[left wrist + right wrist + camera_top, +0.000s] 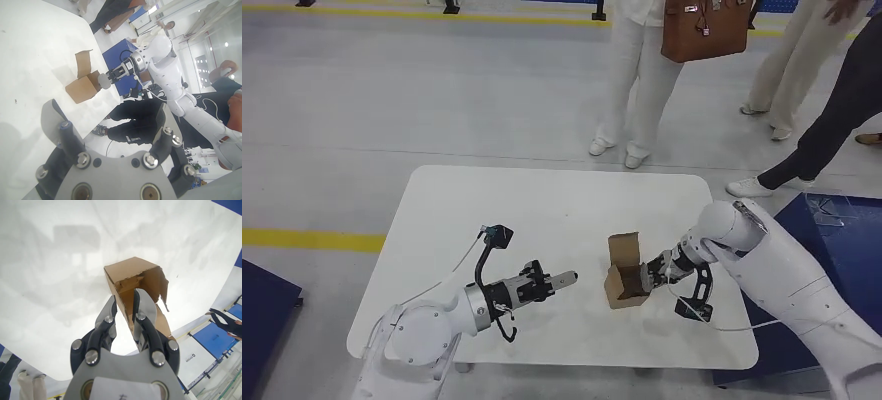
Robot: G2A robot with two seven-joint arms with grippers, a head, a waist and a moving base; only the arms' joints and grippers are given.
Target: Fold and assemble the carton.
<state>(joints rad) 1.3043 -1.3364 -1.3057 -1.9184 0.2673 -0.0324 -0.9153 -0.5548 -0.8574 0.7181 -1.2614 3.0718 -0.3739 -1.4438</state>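
Now the carton [620, 283]: it stands on the white surface [542, 200], its mouth turned to my right arm, with one long flap [623, 246] up that has a ragged edge.
Right pincer [125, 295]: nearly closed on one side wall of the carton, one finger inside the mouth and one outside.
Left pincer [108, 106]: wide open and empty, well apart from the carton, on the side opposite the right pincer.
Risk, tearing: only a thin wall stands between my right fingers. If I pull or twist hard, I think the cardboard creases or rips, most of all beside the ragged flap.
Risk, sliding: the carton looks light and nothing braces its far side, so a push may shove or tip it instead of folding it.
Risk, edge: the surface ends fairly near the carton, behind my right pincer. A drag that way may take the carton off.
Risk, inside: the inner flaps look crumpled and may jam.
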